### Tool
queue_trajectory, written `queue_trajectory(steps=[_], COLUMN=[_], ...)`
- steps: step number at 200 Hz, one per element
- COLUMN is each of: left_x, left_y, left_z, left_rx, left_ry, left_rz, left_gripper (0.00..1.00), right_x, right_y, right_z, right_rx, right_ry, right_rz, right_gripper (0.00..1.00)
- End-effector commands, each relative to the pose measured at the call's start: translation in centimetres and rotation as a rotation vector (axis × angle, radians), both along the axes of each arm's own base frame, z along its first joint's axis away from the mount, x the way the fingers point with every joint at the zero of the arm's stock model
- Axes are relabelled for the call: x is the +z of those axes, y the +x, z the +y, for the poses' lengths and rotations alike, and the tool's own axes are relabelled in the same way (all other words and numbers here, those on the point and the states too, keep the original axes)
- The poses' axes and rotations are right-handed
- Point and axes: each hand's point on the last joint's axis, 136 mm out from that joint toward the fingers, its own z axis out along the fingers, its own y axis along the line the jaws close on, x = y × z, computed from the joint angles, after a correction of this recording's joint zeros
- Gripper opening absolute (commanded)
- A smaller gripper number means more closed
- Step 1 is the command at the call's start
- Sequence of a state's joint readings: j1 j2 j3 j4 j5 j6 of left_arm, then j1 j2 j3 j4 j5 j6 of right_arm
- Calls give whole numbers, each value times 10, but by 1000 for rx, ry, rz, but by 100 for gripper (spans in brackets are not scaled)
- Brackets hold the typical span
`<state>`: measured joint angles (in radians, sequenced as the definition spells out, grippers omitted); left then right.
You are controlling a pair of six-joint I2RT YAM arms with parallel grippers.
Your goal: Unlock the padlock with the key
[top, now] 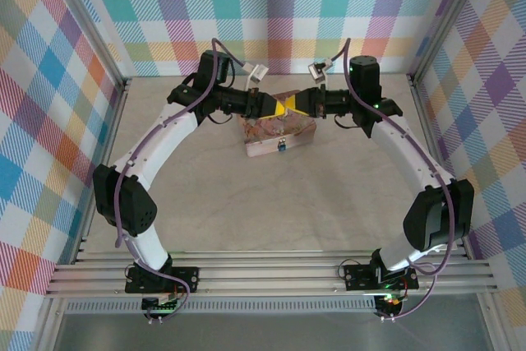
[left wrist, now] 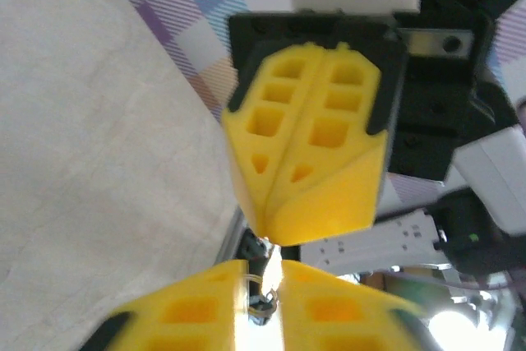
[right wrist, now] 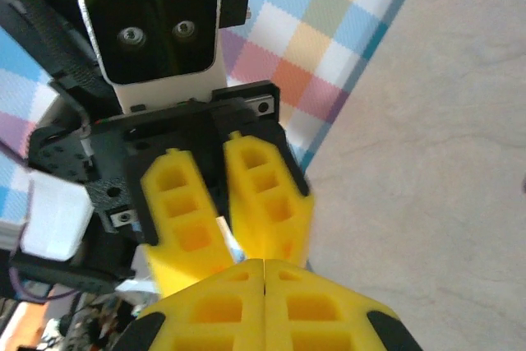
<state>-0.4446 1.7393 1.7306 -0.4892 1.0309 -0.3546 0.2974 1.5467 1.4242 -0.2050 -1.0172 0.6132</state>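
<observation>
1. Above the pink floral tin (top: 297, 127), at the far middle of the worktop (top: 246, 203), the two hands meet tip to tip.
2. The padlock (top: 281, 146) shows as a small blue body at the tin's near face, below both hands. Neither hand touches it.
3. The key (left wrist: 262, 285) is a thin sliver of dull metal in the slit between the left hand's yellow fingers. It points up toward the right hand's tips.
4. The left hand (right wrist: 234, 240) has its fingers a little apart around the key. Whether they pinch it I cannot tell.
5. The right hand (left wrist: 275, 219) is closed, its seam tight. Its tips sit at the key's upper end, but whether they clamp it is hidden.
6. Handling, as a judgement: the key is light, stiff and slick, and easily twisted out of line or dropped between broad pads. It is best taken flat across the bow, leaving the blade free.
7. The padlock is light too and would likely swing or turn when pushed, so its body wants steadying while the blade goes in.
</observation>
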Motion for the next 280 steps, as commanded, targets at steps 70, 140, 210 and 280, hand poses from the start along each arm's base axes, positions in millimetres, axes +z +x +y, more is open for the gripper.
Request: queue_trajectory(steps=[70,140,210,280], left_x=[53,63,41,34], left_y=[-7,-17,-30,-29], left_z=[18,-3,-18,-20], left_rx=[151,114,66,66], left_ry=[-245,-327,-283,-268], left_rz=[-159,-156,-99,-89], left_gripper=[43,41,40,27], right_x=[49,53,49,48], right_y=[-20,-21,-16,-17], right_z=[-6,-6,-8,-10], right_rx=[11,20,-35,-45], right_ry=[-11,2,0,6], right_rz=[-283,-293,-291,-279], right_gripper=[0,0,0,0])
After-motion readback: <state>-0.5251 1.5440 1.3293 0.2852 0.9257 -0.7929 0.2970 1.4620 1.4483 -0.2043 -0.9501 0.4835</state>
